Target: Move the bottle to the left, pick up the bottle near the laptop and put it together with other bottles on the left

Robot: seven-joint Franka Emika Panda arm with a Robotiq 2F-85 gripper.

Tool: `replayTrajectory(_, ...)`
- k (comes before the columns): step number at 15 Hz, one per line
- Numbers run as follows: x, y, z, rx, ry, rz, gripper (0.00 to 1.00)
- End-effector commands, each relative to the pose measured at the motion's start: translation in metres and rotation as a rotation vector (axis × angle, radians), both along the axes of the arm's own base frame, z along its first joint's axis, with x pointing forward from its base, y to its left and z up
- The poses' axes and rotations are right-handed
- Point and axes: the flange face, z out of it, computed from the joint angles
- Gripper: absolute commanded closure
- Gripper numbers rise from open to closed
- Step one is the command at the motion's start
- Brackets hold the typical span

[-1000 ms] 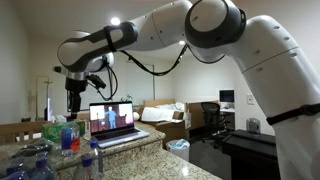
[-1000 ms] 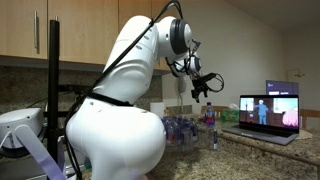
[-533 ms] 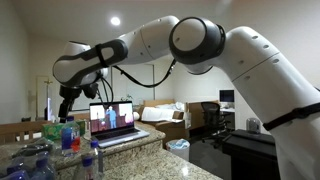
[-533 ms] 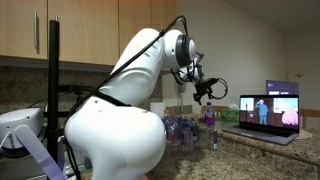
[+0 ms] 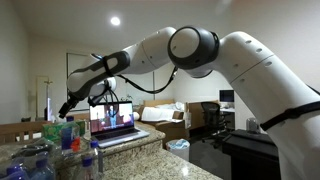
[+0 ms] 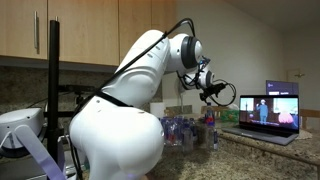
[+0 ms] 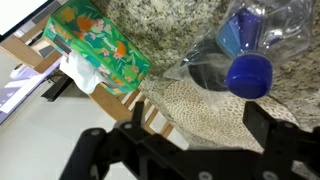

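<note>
Beneath the wrist camera, the pincer [image 7: 172, 128] hangs above the granite surface [image 7: 180, 30], jaws spread wide and gripping nothing. Just past it sits a clear bottle [image 7: 245, 55] with a blue cap, with a green tissue box [image 7: 95, 45] nearby. Farther along, in an exterior view, the open laptop [image 6: 270, 110] stands near a bottle cluster [image 6: 190, 130].
</note>
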Motion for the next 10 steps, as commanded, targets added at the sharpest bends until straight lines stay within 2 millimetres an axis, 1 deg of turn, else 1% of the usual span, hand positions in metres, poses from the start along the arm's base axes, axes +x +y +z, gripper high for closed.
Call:
replayTrajectory(1, -0.009, -0.006, -0.006, 0.12, 0.04, 0.111, 0.0)
replayTrajectory(3, -0.009, -0.011, -0.011, 0.201, 0.099, 0.184, 0.0)
replayTrajectory(4, -0.01, -0.016, -0.013, 0.227, 0.116, 0.193, 0.0)
replayTrajectory(7, -0.01, -0.038, -0.022, 0.281, 0.173, 0.175, 0.0)
replayTrajectory(10, -0.008, -0.051, -0.032, 0.304, 0.231, 0.161, 0.0)
